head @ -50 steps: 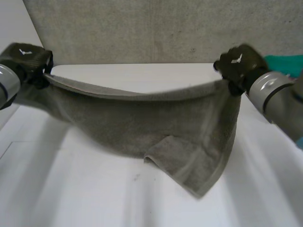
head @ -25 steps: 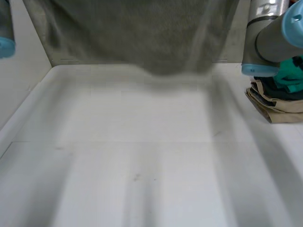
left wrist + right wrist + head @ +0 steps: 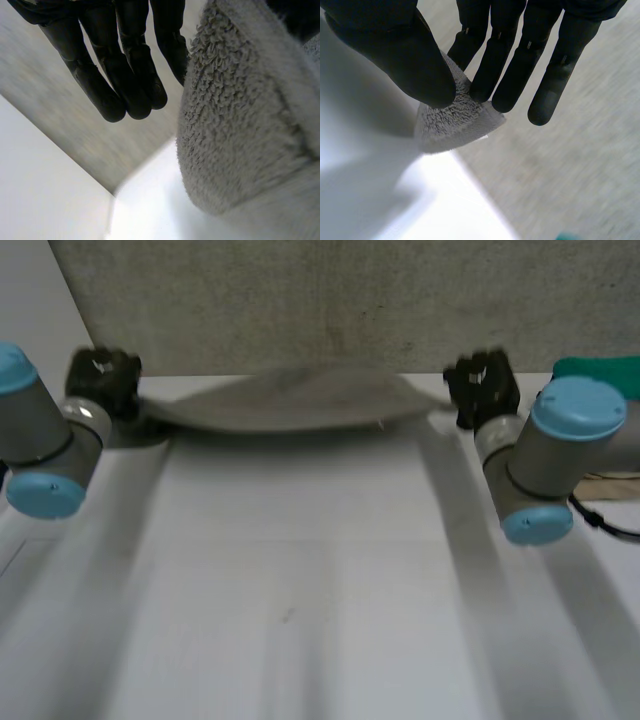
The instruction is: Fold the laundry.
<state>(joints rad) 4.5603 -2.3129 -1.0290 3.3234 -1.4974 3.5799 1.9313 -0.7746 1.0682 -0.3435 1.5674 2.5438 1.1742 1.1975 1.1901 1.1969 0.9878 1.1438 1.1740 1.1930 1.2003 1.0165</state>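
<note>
A grey towel (image 3: 290, 400) hangs stretched out flat and level between my two hands, just above the far edge of the white table (image 3: 300, 590). My left hand (image 3: 100, 380) holds its left end. In the left wrist view the thick towel end (image 3: 250, 125) runs between the straight fingers (image 3: 125, 75) and the thumb. My right hand (image 3: 482, 385) holds the right end. The right wrist view has the thumb (image 3: 395, 55) and fingers pinching a towel corner (image 3: 455, 120).
A teal cloth (image 3: 600, 370) lies at the far right behind my right arm, with a bit of tan cloth (image 3: 612, 480) below it. A grey wall (image 3: 300, 300) stands right behind the table's far edge.
A second ago the towel sagged between the hands with a corner hanging above the table. It was lifted high, then swung away, and is now stretched flat at the far edge.
</note>
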